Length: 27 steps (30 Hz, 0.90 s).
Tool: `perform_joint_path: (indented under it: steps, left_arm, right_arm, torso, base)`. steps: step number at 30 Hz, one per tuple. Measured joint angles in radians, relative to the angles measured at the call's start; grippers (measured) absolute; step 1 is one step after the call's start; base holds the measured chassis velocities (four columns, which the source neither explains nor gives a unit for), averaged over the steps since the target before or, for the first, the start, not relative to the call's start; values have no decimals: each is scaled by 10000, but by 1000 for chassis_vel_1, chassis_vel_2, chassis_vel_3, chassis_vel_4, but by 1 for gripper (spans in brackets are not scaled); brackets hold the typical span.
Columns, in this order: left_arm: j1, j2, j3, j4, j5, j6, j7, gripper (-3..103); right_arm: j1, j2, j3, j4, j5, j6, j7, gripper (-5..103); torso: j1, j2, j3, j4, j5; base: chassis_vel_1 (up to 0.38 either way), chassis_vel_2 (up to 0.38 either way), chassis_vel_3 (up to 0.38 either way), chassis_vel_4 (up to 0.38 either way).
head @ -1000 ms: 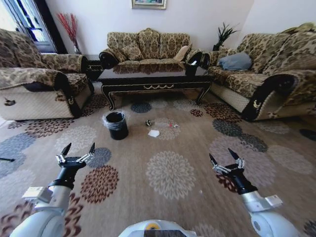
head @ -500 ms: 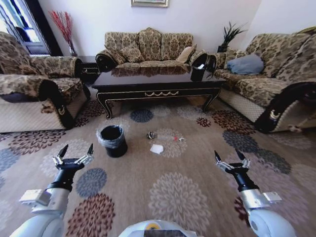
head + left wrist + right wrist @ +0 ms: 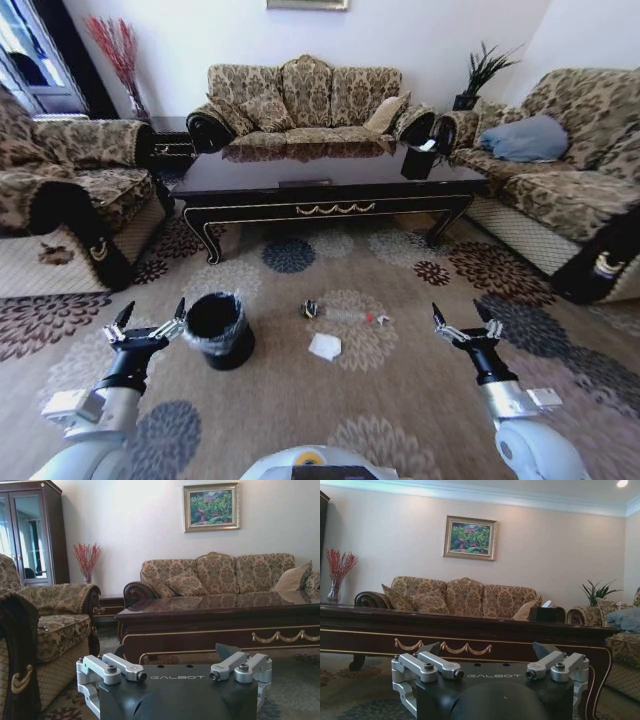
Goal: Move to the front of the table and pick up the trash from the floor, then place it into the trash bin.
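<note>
The dark glossy table (image 3: pixel 330 185) stands ahead of me, also seen in the wrist views as the table (image 3: pixel 220 615) and the table (image 3: pixel 470 630). On the patterned floor (image 3: pixel 400 400) before it lie the trash pieces: a clear bottle (image 3: pixel 350 316) with a red cap, a crumpled white paper (image 3: pixel 325 346) and a small dark wrapper (image 3: pixel 310 309). The black trash bin (image 3: pixel 217 330) with its clear liner stands left of them. My left gripper (image 3: pixel 150 322) hovers open just left of the bin. My right gripper (image 3: pixel 461 321) is open, right of the trash.
Patterned sofas flank the table: one sofa (image 3: pixel 70 200) on the left, another sofa (image 3: pixel 570 190) on the right, a third sofa (image 3: pixel 305 100) behind. A black tissue box (image 3: pixel 418 160) sits on the table's right end. Open carpet lies between my arms.
The whole view has shifted: table, bin and trash now sit closer and lower in the picture, so the robot has driven forward. Both grippers stay open and held as before.
</note>
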Motion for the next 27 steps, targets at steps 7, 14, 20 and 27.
perform_joint_path:
  steps: [7,14,20,27]
  left_arm:
    - [-102,35,-62,192,6,93,-192,100]
    - [-72,13,-94,125,-13,122,-228,100]
    - [-13,0,-142,-46,-32,136,-225,100]
    - [90,-201,-33,-19,26,162,-224,100]
  right_arm:
    - [-65,232,-19,-94,-106,249,-64,100]
    - [-178,227,171,27,-109,212,5,100]
    - [-188,166,211,202,-67,129,148,100]
    - [-35,196,-16,31,-62,309,120,100]
  torso:
    - [-4,7,-9,-3,3]
    - [-3,8,-6,-2,4]
    - [-4,7,-4,0,3]
    - [-4,8,-5,-2,3]
  base:
    - [-17,19,-1,-12]
    - [32,-35,-26,19]
    - [0,0,0,0]
    - [-71,58,60,-78]
